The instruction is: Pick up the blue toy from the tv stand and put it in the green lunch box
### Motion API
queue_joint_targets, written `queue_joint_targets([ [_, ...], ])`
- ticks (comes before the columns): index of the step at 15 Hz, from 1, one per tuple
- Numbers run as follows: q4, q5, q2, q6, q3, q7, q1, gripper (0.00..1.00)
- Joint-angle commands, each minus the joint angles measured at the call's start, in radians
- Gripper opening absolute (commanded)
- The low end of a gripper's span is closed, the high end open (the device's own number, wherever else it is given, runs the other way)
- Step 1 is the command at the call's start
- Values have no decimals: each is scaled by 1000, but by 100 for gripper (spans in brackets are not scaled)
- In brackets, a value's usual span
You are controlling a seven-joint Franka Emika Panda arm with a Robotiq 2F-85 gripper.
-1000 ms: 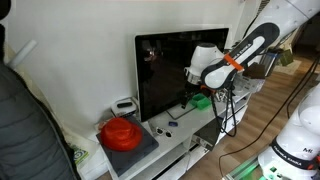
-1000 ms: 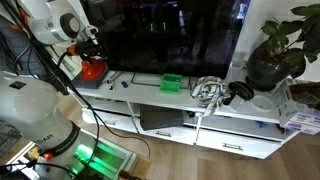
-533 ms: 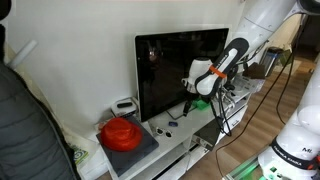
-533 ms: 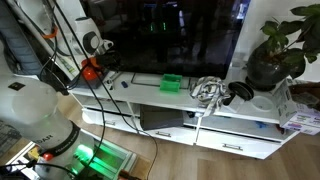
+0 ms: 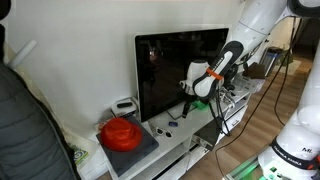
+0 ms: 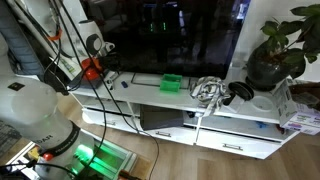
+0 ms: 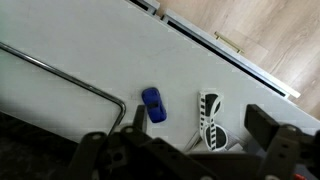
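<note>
The blue toy (image 7: 153,104), a small car, lies on the white tv stand (image 7: 90,50) in the wrist view. It is just inside my left finger (image 7: 136,118). My gripper (image 7: 200,128) is open and empty above the stand, with a black-and-white sunglasses-shaped toy (image 7: 209,120) between its fingers. In both exterior views the gripper (image 5: 187,101) (image 6: 101,62) hangs over the stand in front of the tv. The green lunch box (image 5: 203,101) (image 6: 171,83) sits open on the stand, apart from the gripper.
A large black tv (image 5: 180,62) stands behind the gripper; its metal foot (image 7: 70,78) runs past the blue toy. A red object (image 5: 121,132) (image 6: 92,69) sits at one end of the stand. A crumpled cloth (image 6: 209,90) and a potted plant (image 6: 272,48) are at the other end.
The arm has come down and in toward the tv stand since a second ago. In the last half second it has kept moving, but more slowly.
</note>
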Motion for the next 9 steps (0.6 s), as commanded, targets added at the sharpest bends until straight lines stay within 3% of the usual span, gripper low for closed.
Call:
queue_joint_targets([
  [1, 58, -70, 89, 14, 2, -36, -12, 100],
  [6, 144, -257, 185, 22, -110, 62, 71, 100],
  [9, 195, -308, 243, 31, -144, 102, 109, 100],
])
